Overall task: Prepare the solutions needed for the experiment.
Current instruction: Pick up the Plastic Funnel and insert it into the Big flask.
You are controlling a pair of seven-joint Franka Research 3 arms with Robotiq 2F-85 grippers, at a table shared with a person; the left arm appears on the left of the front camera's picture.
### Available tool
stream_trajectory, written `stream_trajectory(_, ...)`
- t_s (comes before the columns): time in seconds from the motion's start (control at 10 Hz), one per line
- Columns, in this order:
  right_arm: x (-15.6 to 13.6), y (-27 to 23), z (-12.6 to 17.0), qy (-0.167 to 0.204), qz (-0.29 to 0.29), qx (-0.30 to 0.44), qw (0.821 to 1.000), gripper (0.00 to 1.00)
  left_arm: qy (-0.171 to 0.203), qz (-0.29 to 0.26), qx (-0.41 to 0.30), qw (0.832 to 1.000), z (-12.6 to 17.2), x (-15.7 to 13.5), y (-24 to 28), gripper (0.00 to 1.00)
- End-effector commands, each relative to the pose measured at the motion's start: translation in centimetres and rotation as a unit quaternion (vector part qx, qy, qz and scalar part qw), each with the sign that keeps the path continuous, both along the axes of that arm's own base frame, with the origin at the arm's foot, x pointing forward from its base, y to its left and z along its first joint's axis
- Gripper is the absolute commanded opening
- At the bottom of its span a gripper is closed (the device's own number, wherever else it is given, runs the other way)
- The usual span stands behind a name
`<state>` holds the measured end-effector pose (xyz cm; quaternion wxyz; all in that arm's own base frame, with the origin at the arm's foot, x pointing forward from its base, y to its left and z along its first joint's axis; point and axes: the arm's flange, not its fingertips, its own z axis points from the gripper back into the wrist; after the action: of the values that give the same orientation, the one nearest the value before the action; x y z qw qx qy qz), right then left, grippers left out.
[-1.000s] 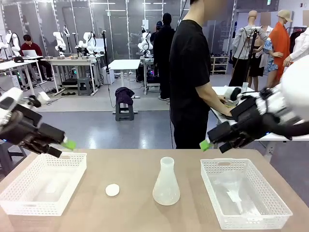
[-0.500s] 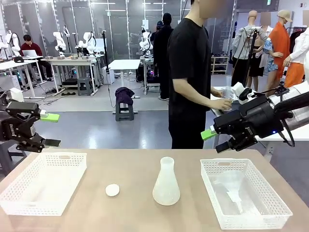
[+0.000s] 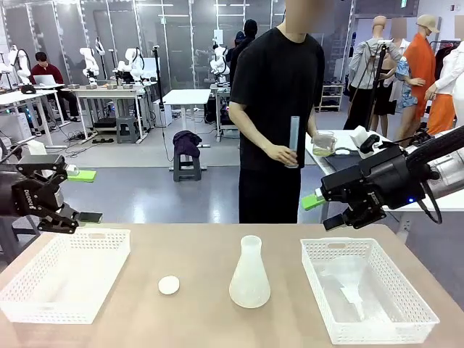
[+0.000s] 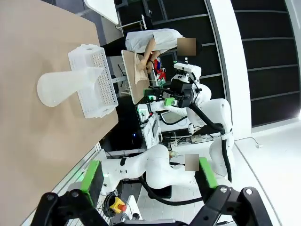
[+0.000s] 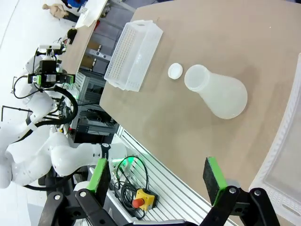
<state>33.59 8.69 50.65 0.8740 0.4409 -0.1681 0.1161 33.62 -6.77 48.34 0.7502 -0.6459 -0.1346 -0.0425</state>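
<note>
A frosted conical flask (image 3: 249, 275) stands upright mid-table, also seen lying sideways in frame as the flask (image 4: 63, 85) and the flask (image 5: 218, 94). Some yellowish liquid is in view in a beaker across the table; I make out no liquid in the flask. My left gripper (image 3: 87, 196) hangs open above the far edge of the left basket (image 3: 43, 301), nothing between its pads (image 4: 90, 175). My right gripper (image 3: 320, 212) is open above the far left corner of the right basket (image 3: 406, 330), its pads (image 5: 214, 179) empty. Across the table a person holds a tall clear cylinder (image 3: 293, 141) and a small beaker (image 3: 324, 143).
A small round white lid (image 3: 169, 285) lies left of the flask, the same lid (image 5: 175, 70) showing beside the flask's mouth. A clear funnel (image 3: 348, 286) lies in the right basket. The left basket (image 5: 134, 54) looks empty. Bare tabletop (image 3: 196, 319) surrounds the flask.
The person has turned to face the table, now holding the cylinder and beaker. The left arm rose and levelled out from its lower, tilted pose; both grippers stayed open.
</note>
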Motion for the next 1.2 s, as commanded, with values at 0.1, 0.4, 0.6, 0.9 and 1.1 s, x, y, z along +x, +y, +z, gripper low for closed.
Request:
stream_trajectory(0.1, 0.4, -1.0, -1.4, -0.094, -0.047, -0.136, 0.985, 1.0, 0.0, -0.001, 0.001, 1.0, 0.0, 0.0, 0.3, 1.0)
stream_trajectory(0.4, 3.7, -2.2, -0.7, -0.218, 0.008, -0.32, 0.922, 1.0, 0.0, -0.001, 0.001, 1.0, 0.0, 0.0, 0.3, 1.0)
stream_trajectory(0.6, 6.6, -3.2, 1.0, -0.278, 0.097, -0.378, 0.878, 1.0, 0.0, -0.001, 0.001, 1.0, 0.0, 0.0, 0.3, 1.0)
stream_trajectory(0.9, 10.0, -3.3, 3.2, -0.273, 0.255, -0.426, 0.824, 1.0, 0.0, -0.001, 0.001, 1.0, 0.0, 0.0, 0.3, 1.0)
stream_trajectory(1.1, 11.5, -3.6, 3.1, -0.244, 0.324, -0.435, 0.804, 1.0, 0.0, -0.001, 0.001, 1.0, 0.0, 0.0, 0.3, 1.0)
